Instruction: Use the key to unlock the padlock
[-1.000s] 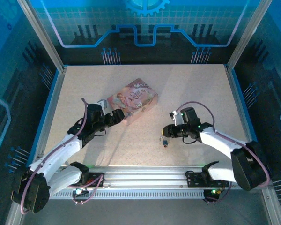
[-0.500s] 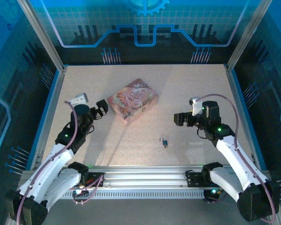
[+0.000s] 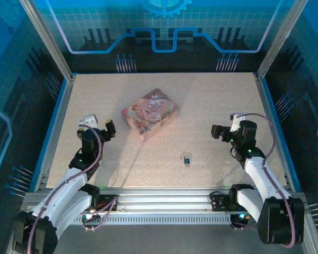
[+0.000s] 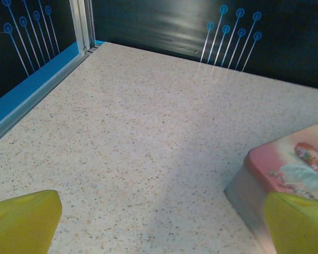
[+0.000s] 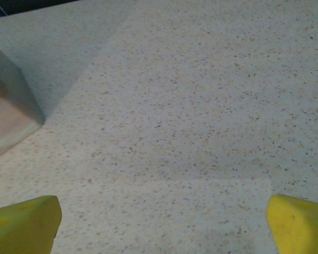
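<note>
Much bare table (image 3: pixel 212 95) around padlock (image 3: pixel 186 159).

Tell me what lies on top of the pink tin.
Nothing lies on the tin; its illustrated lid is bare. The closed lid hides its inside. The padlock lies apart on the table.

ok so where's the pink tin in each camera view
Top external: the pink tin sits mid-table, a little left of centre, turned at an angle.
Left wrist: its corner shows at the lower right.
Right wrist: likely the boxy edge at the far left.
Shared landmark: the speckled tabletop under it.
</note>
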Controlling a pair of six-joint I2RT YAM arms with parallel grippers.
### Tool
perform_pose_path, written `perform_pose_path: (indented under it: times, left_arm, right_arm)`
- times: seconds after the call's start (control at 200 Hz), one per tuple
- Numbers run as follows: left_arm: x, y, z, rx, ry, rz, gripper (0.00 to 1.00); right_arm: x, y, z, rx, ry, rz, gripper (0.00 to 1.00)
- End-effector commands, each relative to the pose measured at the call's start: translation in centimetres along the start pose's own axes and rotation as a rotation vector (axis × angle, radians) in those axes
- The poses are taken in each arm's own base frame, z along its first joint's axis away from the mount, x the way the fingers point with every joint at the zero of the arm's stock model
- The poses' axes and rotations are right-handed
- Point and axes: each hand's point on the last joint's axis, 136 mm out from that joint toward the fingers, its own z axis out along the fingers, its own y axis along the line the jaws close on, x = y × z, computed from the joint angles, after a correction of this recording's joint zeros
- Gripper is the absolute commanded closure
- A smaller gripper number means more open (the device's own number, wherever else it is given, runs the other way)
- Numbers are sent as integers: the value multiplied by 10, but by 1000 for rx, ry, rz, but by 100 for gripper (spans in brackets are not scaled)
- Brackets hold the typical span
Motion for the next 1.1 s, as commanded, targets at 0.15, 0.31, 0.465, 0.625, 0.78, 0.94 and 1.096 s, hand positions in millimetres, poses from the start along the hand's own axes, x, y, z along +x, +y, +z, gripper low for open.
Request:
perform_pose_path:
  times: [0.15, 0.31, 0.465, 0.625, 0.78, 0.94, 1.096]
  left_arm:
    - [5, 1, 17, -20, -33, 112, 1]
    - [21, 5, 29, -25, 7, 122, 1]
    - [35, 5, 39, -5, 46, 108, 1]
    - [40, -1, 49, 35, 65, 107, 1]
    - [38, -2, 58, 56, 64, 100, 1]
    - [33, -8, 67, 98, 32, 93, 1]
    - [27, -13, 76, 116, -7, 95, 1]
  right_arm:
    - [-17, -15, 24, 40, -141, -87, 0]
    - [-18, -14, 34, 16, -168, -118, 0]
    - [-28, -8, 42, -19, -218, -143, 0]
    - [-29, -4, 57, -56, -235, -148, 0]
    - [-20, 13, 69, -106, -212, -230, 0]
    - [-15, 15, 81, -80, -181, -253, 0]
    - [-13, 15, 83, -55, -163, -261, 0]
